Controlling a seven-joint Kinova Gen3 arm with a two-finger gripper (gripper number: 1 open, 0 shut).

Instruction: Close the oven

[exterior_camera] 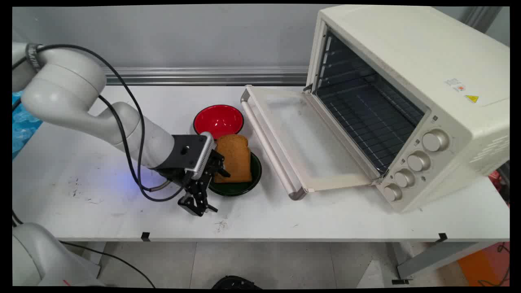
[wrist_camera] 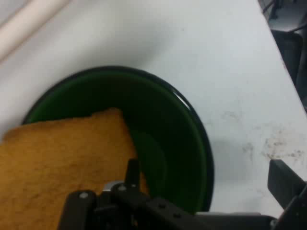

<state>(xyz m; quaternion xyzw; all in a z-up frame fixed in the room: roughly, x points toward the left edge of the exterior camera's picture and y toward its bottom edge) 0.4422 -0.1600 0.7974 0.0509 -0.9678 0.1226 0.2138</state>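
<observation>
I've got the arm low over the white counter [exterior_camera: 333,215], reaching in from the left, and the pincer [exterior_camera: 213,191] sits at the left rim of the dark green bowl [exterior_camera: 248,186]. Its fingers stand apart: one finger [exterior_camera: 222,171] lies against the near face of the toast slice [exterior_camera: 234,156], the other finger [exterior_camera: 199,207] hangs well off to the near side over bare counter, gripping nothing.

The toast leans in the green bowl, its top edge tipped toward the red bowl [exterior_camera: 218,119], which stands just behind, close to the green one. From the main view I can't say for sure whether the two bowls touch.

On the hand camera, the toast slice [wrist_camera: 57,167] fills the lower left, resting inside the green bowl [wrist_camera: 192,139], with one finger [wrist_camera: 132,175] pressed up at its edge. The second finger [wrist_camera: 288,184] shows at the far right, over the scuffed counter [wrist_camera: 230,62].

To the right stands the cream toaster oven [exterior_camera: 407,73], its door [exterior_camera: 305,142] folded flat down onto the counter, wire rack [exterior_camera: 366,110] showing inside. The door's handle [exterior_camera: 268,146] lies just beside the green bowl, a narrow gap between them.
</observation>
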